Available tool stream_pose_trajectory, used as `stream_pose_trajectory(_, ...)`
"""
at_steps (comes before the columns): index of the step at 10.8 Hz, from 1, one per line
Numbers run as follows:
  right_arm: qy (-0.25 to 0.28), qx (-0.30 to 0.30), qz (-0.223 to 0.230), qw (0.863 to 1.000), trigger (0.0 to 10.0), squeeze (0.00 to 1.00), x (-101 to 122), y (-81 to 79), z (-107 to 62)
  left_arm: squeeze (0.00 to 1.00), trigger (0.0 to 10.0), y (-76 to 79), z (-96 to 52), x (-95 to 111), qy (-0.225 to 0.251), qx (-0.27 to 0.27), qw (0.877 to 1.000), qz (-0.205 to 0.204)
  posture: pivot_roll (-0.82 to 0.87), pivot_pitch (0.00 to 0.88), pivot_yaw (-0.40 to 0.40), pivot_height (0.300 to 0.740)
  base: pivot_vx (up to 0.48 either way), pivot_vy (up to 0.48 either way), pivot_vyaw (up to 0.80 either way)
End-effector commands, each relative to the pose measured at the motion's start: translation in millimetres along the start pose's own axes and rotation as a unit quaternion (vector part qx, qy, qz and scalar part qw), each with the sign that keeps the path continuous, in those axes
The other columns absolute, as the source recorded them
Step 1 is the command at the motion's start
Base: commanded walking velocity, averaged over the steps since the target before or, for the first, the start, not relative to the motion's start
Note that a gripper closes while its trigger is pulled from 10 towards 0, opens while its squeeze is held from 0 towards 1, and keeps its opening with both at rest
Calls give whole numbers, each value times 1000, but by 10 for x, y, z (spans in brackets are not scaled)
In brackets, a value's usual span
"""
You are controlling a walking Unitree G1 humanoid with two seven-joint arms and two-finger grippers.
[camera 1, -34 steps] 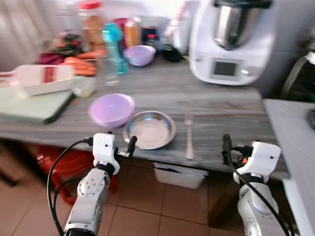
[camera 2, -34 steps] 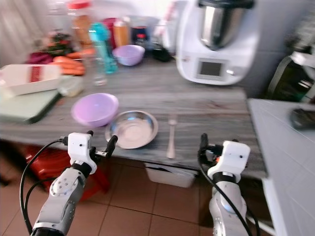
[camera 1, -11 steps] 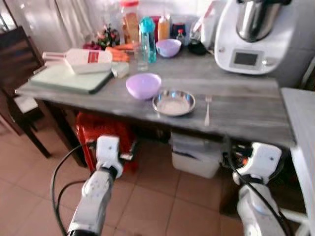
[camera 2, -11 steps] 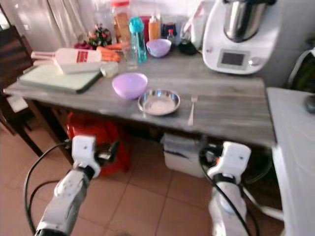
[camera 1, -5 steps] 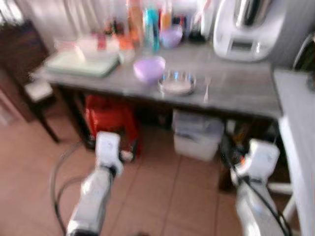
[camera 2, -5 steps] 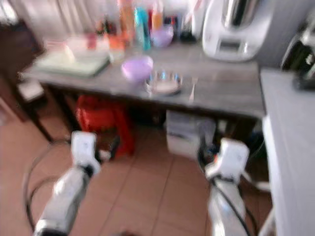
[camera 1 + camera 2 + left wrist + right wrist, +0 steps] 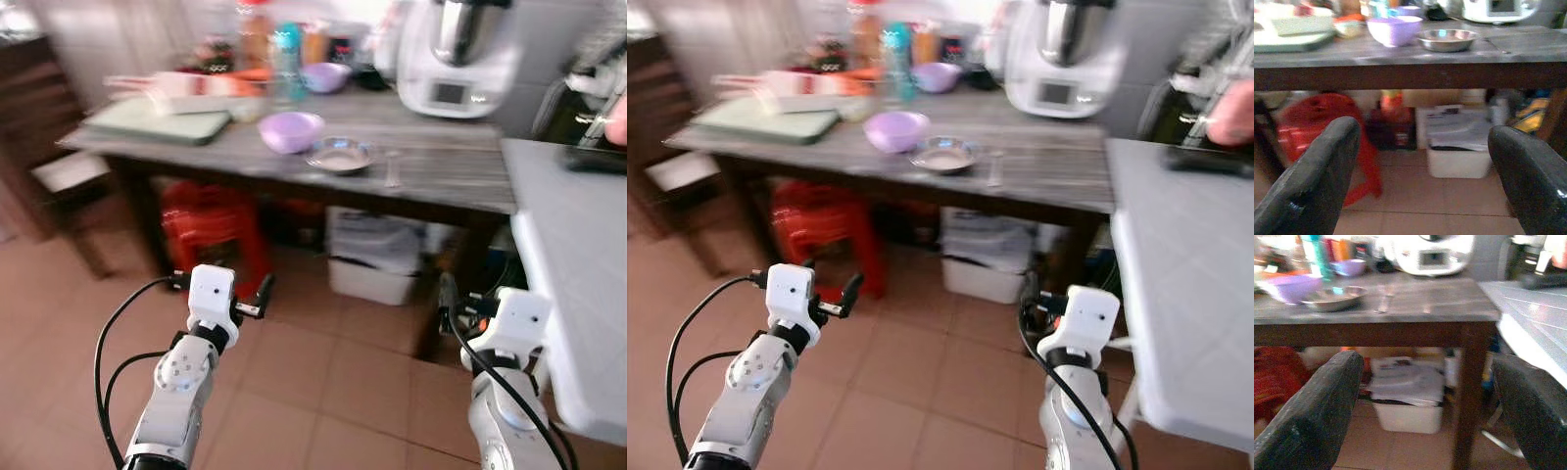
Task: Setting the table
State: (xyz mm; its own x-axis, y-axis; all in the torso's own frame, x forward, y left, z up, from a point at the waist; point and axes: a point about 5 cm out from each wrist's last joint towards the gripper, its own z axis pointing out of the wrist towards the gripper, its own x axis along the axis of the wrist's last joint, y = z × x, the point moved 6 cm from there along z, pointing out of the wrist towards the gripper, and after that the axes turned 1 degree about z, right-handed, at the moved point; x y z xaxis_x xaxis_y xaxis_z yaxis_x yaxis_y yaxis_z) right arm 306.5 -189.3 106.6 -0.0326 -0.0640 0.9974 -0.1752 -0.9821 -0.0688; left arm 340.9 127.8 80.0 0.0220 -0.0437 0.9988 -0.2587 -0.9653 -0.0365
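A purple bowl (image 7: 290, 130), a steel dish (image 7: 339, 155) and a fork (image 7: 392, 168) lie in a row near the front edge of the grey wooden table (image 7: 196, 147), well ahead of me. Both arms are held at about table-top height over the tiled floor, short of the table. My left gripper (image 7: 1425, 142) is open with nothing between its fingers and points at the space under the table. My right gripper (image 7: 1425, 382) is open and empty as well, facing the table's right leg (image 7: 1466, 382).
A white food processor (image 7: 456, 54), bottles and a second purple bowl (image 7: 324, 76) stand at the table's back. A red stool (image 7: 211, 230) and a white box (image 7: 377, 259) sit underneath. A white counter (image 7: 578, 255) juts in at right, a dark chair (image 7: 49, 108) at left.
The whole view has shifted: the table now lies farther off and more of the white counter shows at right. Both grippers stay open and empty.
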Motion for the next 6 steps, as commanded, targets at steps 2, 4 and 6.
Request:
stream_pose_trajectory(2, 27, 6, -29, 999, 10000, 0, 88, 19, -45, 0, 10000, 42, -16, -3, 3, -7, 1000, 1, 50, 0, 43, 740, 0, 0, 0)
stream_pose_trajectory(4, 35, 6, -38, 999, 10000, 0, 95, 33, -80, 0, 10000, 57, -67, -62, 0, -6, 1000, 4, 52, 0, 44, 740, 0, 0, 0)
stream_pose_trajectory(6, 39, 2, -51, 998, 10000, 0, 97, 58, -98, 0, 10000, 46, -89, -100, -3, -4, 1000, 6, 57, 0, 45, 740, 0, 0, 0)
